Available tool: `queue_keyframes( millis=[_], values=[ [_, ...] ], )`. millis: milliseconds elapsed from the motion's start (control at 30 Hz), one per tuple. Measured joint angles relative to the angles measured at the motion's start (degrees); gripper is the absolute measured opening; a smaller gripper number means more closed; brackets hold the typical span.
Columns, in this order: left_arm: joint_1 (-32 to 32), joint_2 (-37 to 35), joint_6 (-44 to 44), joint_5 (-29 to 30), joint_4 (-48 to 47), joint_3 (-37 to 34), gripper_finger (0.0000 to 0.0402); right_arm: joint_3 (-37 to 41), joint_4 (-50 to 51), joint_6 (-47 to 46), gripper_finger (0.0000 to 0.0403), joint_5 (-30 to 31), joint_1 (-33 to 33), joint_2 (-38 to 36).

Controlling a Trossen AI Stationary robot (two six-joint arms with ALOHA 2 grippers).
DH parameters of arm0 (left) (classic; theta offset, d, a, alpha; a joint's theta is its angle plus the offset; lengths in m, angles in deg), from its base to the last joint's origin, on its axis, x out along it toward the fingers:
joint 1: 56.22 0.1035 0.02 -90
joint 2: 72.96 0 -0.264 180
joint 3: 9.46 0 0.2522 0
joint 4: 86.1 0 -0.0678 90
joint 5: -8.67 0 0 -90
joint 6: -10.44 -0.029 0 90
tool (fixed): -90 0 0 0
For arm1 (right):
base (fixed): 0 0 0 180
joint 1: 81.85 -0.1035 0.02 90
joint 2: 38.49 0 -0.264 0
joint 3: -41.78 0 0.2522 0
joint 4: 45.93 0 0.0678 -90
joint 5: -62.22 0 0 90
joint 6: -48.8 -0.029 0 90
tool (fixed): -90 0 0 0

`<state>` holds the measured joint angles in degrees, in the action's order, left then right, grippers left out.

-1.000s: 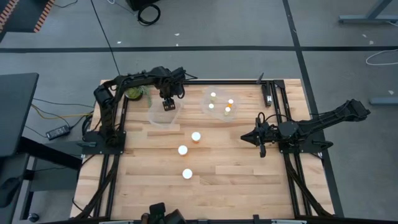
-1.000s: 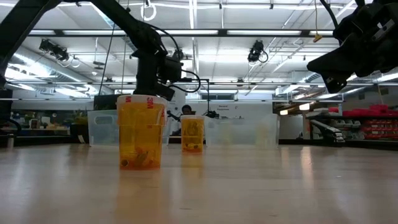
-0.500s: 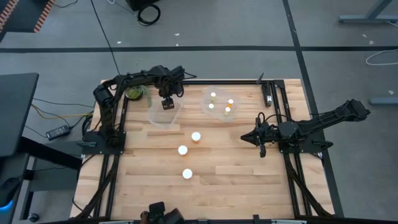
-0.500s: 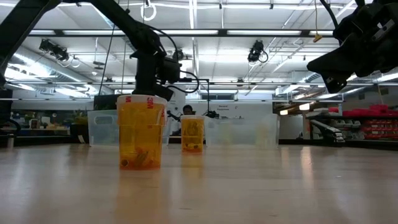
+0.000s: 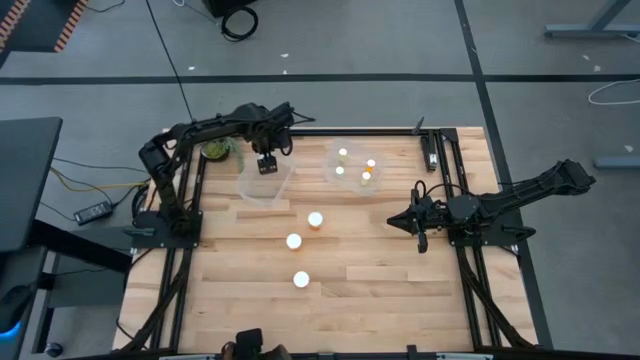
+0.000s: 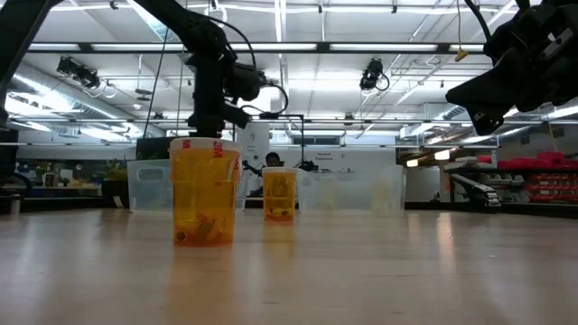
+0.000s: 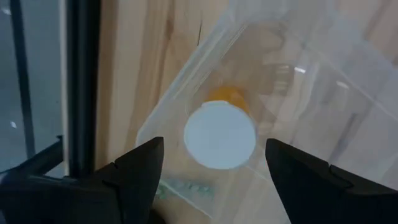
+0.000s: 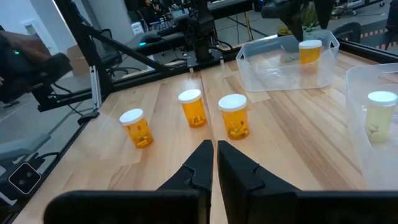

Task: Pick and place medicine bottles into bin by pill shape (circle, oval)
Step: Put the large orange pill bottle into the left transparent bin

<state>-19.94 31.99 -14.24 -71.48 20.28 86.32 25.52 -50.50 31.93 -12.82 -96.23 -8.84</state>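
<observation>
Left claw (image 5: 266, 163) has been raised above the left bin (image 5: 266, 181), fingers apart; one bottle (image 7: 219, 134) stands inside. Three bottles (image 5: 294, 241) remain on the desk (image 5: 380, 270). Right claw (image 5: 419, 238) waits pinched together. Mis-sorting risked if pill shape is misjudged.

potted plant (image 5: 216, 151): table's far left corner | black cable coil (image 5: 239, 21): floor beyond table

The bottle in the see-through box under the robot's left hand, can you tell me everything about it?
The bottle is small, amber-orange plastic with a round white cap. It stands upright inside the clear plastic bin, near one corner, resting on the bin's floor. It is the only bottle in that bin. The left gripper hangs above it with its fingers open, not touching it. What is inside the bottle cannot be made out.
</observation>
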Motion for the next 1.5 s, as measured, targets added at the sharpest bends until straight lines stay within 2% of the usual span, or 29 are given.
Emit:
queue_keyframes(
  millis=[133,467,1133,1300,1500],
  values=[
    [-1.6,-2.33,-0.1,-1.82,0.05,0.0,0.0288,0.0,0.0,0.01,0.0031,0.0,-0.02,0.0],
    [-8.43,-2.82,3.14,-17.99,1.72,0.0,0.0288,0.0,0.0,0.01,0.0031,0.0,-0.01,-0.02],
    [-27.61,-1.57,4.98,-17.15,11.82,0.0,0.0288,0.0,0.0,0.01,0.0031,0.0,0.01,-0.02],
    [-30.81,-0.49,4.8,-13.7,16.86,-0.04,0.0289,0.0,0.32,0.01,0.0031,0.0,-0.01,0.0],
    [-32.64,0.32,4.24,-12.95,19.7,-0.07,0.0289,0.0,1.16,0.01,0.0031,0.0,-0.02,0.17]
  ],
)
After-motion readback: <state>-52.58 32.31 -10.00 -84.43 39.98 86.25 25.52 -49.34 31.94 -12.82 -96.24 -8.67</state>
